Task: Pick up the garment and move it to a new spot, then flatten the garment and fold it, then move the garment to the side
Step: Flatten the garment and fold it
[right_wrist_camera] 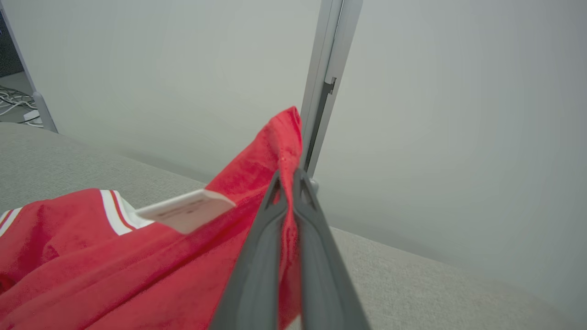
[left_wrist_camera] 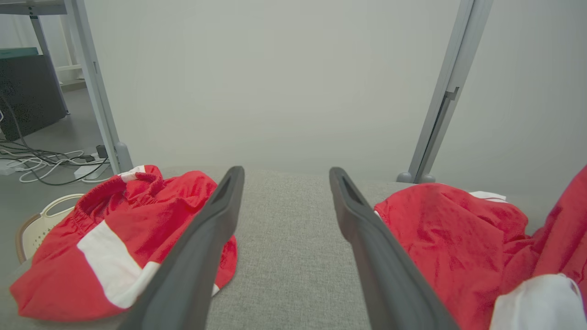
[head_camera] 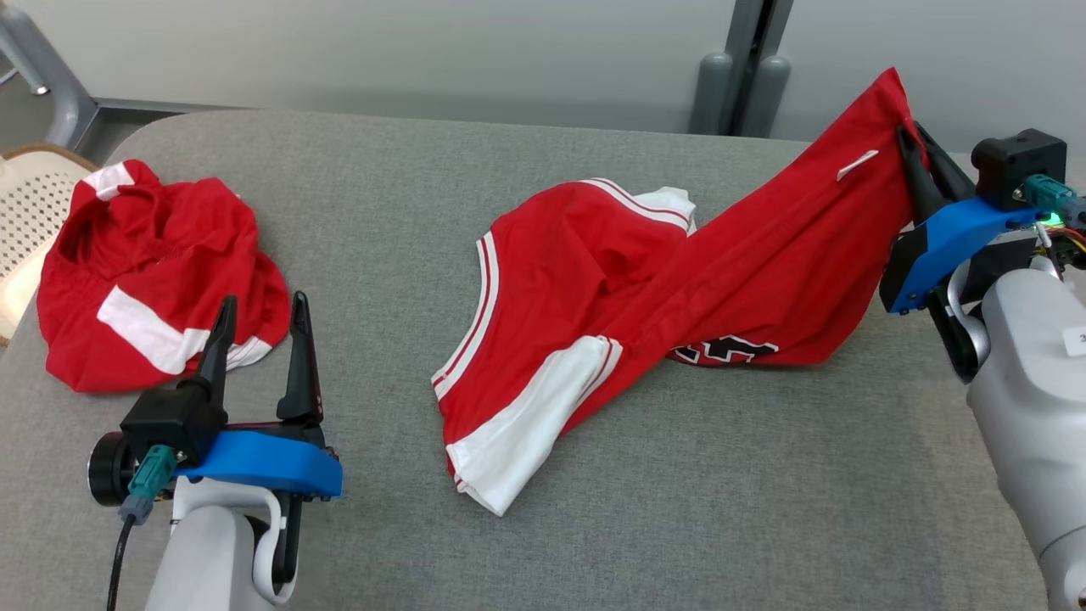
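Red shirt: it is lying in the middle of the grey table, with one corner being held up high at the far right. The rest is hanging down and lying all crumpled on the table. White and red stripes are showing along its edges, and some black marks are peeking out underneath.
Right gripper: it is pinching the raised corner of the red shirt. Its two dark fingers are pressing together with the cloth between them, up above the right end of the table.
White tag: it is sticking out of the red shirt, just beside the right gripper.
Left gripper: it is hovering over the near left part of the table. Its two fingers are standing wide apart and are holding nothing.
Other red cloth: it is lying in a bunched heap at the left end of the table, well apart from the red shirt. It is showing white bands.
Grey table: it is wearing a soft woven cover.
White basket: it is sitting past the left edge of the table, lower down.
Grey post: it is standing behind the table against a pale wall.
Wires: they are lying on the floor at the far left.
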